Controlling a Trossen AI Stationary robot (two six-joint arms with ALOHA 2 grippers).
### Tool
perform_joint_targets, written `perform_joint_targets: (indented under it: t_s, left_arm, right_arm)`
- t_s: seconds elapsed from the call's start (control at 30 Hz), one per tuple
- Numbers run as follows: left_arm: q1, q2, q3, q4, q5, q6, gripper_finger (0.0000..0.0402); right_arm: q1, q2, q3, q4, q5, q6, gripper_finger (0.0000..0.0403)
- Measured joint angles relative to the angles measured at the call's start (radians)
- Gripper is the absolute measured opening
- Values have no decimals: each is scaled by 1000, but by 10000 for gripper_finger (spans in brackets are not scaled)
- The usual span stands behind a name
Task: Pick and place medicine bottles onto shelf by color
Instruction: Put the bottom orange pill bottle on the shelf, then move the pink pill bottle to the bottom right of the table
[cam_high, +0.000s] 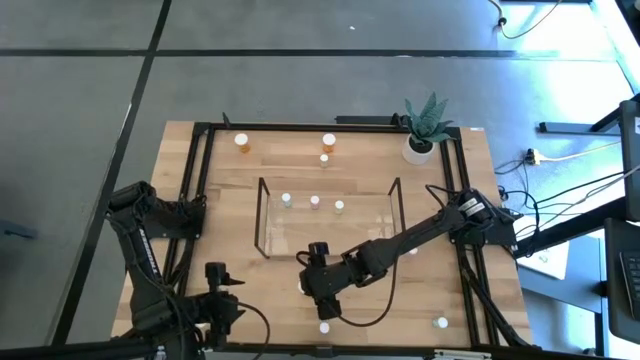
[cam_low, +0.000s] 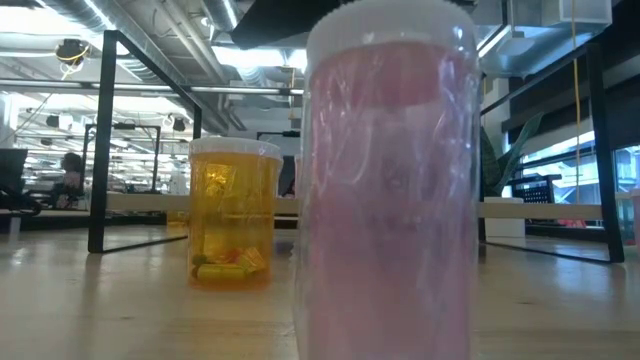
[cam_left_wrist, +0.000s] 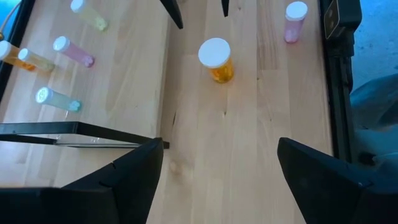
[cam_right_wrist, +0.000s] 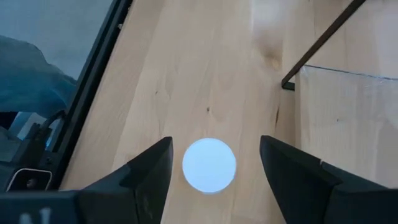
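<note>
An orange medicine bottle (cam_left_wrist: 216, 59) with a white cap (cam_right_wrist: 209, 165) stands upright on the wood in front of the shelf (cam_high: 262, 215). My right gripper (cam_right_wrist: 216, 140) is open just above it and a little to its right, one finger on each side of the cap and a gap on both sides. A pink bottle (cam_low: 385, 190) stands closer to the near edge (cam_high: 323, 327). Three bottles (cam_high: 314, 201) stand inside the clear shelf. My left gripper (cam_left_wrist: 221, 146) waits open at the near left (cam_high: 238, 303), with nothing between its fingers.
Two orange bottles (cam_high: 242, 142) (cam_high: 329, 142) and a small one (cam_high: 324, 158) stand beyond the shelf. Another bottle (cam_high: 441, 322) stands at the near right. A potted plant (cam_high: 425, 125) fills the far right corner. Black rails (cam_high: 200, 200) frame the table. A cable (cam_high: 370, 312) loops under my right arm.
</note>
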Motion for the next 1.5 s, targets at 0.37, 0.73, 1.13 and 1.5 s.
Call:
perform_joint_targets:
  t_s: [0.37,0.73,1.13,1.5]
  left_arm:
    - [0,0,0,0,0,0,309]
    - [0,0,0,4,0,0,309]
    - [0,0,0,7,0,0,309]
    - [0,0,0,7,0,0,309]
  right_arm:
    - [1,0,0,-9,48,-4,314]
    - [8,68,2,-12,70,-5,314]
    - [7,156,-2,-19,63,-53,314]
    - [10,155,1,14,73,-5,314]
